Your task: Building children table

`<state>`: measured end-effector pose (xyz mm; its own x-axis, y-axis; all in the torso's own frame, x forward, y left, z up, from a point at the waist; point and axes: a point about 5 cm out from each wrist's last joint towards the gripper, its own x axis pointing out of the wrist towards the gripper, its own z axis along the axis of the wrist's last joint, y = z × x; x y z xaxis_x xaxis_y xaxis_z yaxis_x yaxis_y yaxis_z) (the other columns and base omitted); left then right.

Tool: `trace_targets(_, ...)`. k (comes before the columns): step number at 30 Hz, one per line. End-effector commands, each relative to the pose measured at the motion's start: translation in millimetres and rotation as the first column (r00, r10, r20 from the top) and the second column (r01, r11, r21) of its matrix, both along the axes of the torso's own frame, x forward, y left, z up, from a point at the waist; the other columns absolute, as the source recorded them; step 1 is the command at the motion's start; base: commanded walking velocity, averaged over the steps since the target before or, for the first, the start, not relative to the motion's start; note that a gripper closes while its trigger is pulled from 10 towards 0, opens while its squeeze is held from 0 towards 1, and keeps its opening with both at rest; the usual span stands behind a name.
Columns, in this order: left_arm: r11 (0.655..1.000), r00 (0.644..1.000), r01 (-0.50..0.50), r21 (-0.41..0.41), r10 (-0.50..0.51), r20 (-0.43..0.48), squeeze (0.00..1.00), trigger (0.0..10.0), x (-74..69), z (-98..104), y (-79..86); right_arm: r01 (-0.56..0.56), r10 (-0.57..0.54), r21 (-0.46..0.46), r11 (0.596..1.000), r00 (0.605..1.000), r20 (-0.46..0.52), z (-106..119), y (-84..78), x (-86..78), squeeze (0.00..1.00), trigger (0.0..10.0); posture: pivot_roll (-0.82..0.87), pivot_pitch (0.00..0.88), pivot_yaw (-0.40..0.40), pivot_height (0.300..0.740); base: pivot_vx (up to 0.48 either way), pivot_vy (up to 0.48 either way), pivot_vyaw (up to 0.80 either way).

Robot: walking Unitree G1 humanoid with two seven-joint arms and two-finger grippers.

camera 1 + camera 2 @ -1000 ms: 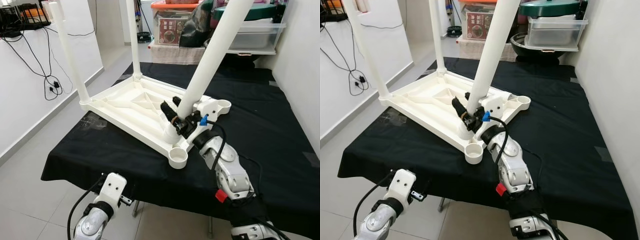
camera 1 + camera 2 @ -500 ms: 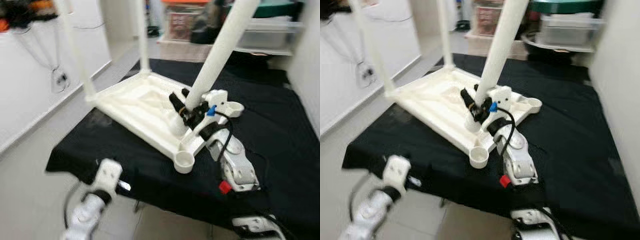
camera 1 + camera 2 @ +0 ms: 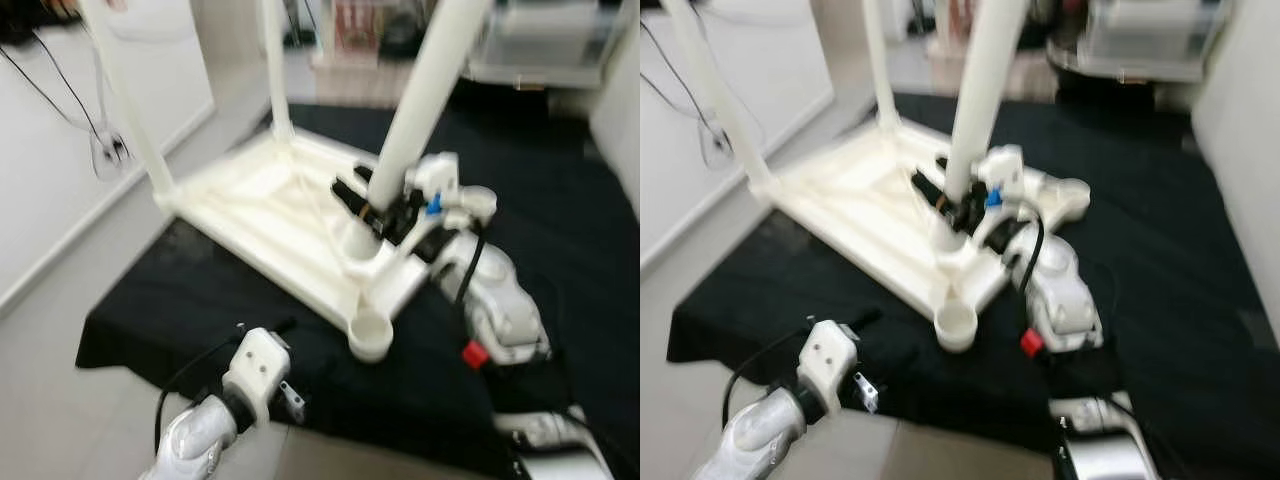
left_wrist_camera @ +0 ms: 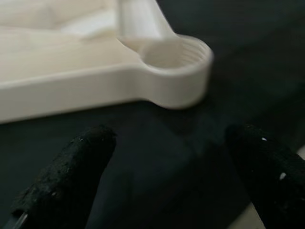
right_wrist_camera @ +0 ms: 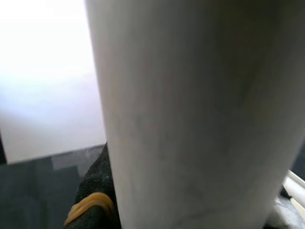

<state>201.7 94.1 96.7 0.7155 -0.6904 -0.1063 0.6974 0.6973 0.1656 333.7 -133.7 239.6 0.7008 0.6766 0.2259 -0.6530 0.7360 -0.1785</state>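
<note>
White plastic is what I see most: the top (image 3: 270,215) lies upside down on a desk (image 3: 560,200) with a black cloth. Two legs already stand up at the far corners. My right gripper (image 3: 372,205) is shut around a third leg (image 3: 415,110), low down, with its lower end over the upturned top. That leg leans a bit, and it is not in a socket yet.

One socket (image 3: 371,334) at the near corner has no leg. My left gripper (image 4: 162,186) hovers near it, over the cloth, with its fingers (image 4: 81,162) wide apart and holding nothing.

What could go wrong? If I push the leaning leg hard into a socket, it may jam crooked or pop out. The top could slide on the cloth, since nothing holds it down. The near corner sits close to the desk edge, so a big shove might tip it off. The head views are blurry too, so aiming is hard right now.
</note>
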Motion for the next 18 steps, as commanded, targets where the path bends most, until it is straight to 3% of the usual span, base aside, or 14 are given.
trace_targets(1, 0.997, 0.999, 0.048, 0.055, -0.048, -0.009, 0.0, 10.0, -11.3, -1, 0.6, -0.089, 0.089, -0.011, 0.996, 0.995, 0.041, 14, 8.1, -4.3, 0.0, 10.0, -0.01, 0.174, 0.035, 0.74, 0.0, 0.0, 0.0)
trace_targets(4, 0.993, 0.996, 0.077, 0.088, -0.073, -0.043, 0.0, 10.0, -31.2, -2, 4.7, -0.22, 0.225, -0.094, 0.971, 0.973, 0.047, 27, 0.7, -7.9, 0.0, 10.0, 0.0, 0.208, 0.033, 0.74, 0.0, 0.0, 0.0)
trace_targets(8, 0.996, 1.0, 0.011, 0.085, -0.009, -0.025, 0.0, 10.0, -34.8, 2, 10.0, -0.343, 0.347, -0.145, 0.928, 0.938, 0.003, 31, -5.2, -13.2, 0.0, 10.0, 0.01, 0.244, 0.035, 0.74, 0.0, 0.0, 0.0)
trace_targets(11, 0.995, 0.996, -0.09, 0.041, 0.089, 0.024, 0.0, 10.0, -33.7, 16, 16.0, -0.45, 0.446, -0.242, 0.86, 0.892, -0.073, 27, -9.5, -18.6, 0.0, 10.0, 0.01, 0.28, 0.037, 0.74, 0.0, 0.0, 0.0)
trace_targets(18, 0.99, 0.989, -0.137, 0.025, 0.135, 0.053, 0.0, 10.0, -33.7, 28, 20.0, -0.509, 0.494, -0.263, 0.82, 0.86, -0.125, 27, -12.0, -18.3, 0.0, 10.0, 0.02, 0.329, 0.035, 0.74, 0.0, 0.0, 0.0)
